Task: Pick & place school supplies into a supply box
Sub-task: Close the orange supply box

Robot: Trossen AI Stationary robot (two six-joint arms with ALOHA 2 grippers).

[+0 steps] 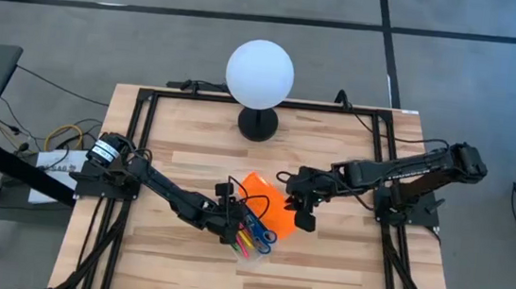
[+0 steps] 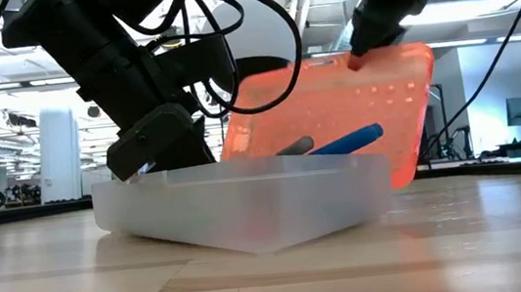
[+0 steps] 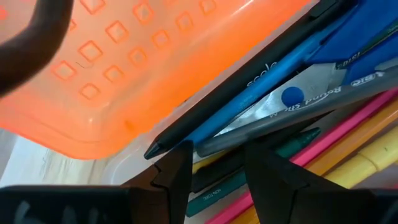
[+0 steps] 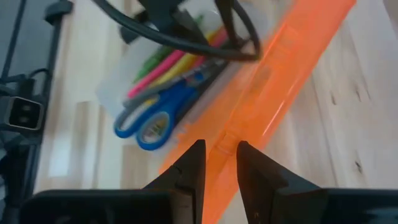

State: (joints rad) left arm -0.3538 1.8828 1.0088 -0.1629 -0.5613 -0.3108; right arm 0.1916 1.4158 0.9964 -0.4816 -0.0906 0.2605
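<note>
The supply box (image 2: 247, 202) is a clear case lying on the table's middle. It holds several pens and markers (image 1: 247, 241) and the blue-handled scissors (image 4: 146, 124). Its orange lid (image 2: 335, 108) stands tilted open behind the box. My right gripper (image 2: 363, 51) is shut on the lid's upper edge. My left gripper (image 3: 217, 177) is open at the box's left end (image 2: 148, 149), its fingers standing just over the ends of the pens (image 3: 348, 143). Whether it touches them I cannot tell. My right gripper pinches the orange lid's free long edge (image 4: 227, 140) between its two fingers, near that edge's middle. The fingers come from above, slanting in from the table's right. The lid is raised and tilted, with its lower edge down at the box.
A white globe lamp (image 1: 260, 74) on a black base stands at the table's far middle. Black frame rails run along the table's left, right and far sides. Bare wood lies in front of the box toward the near edge.
</note>
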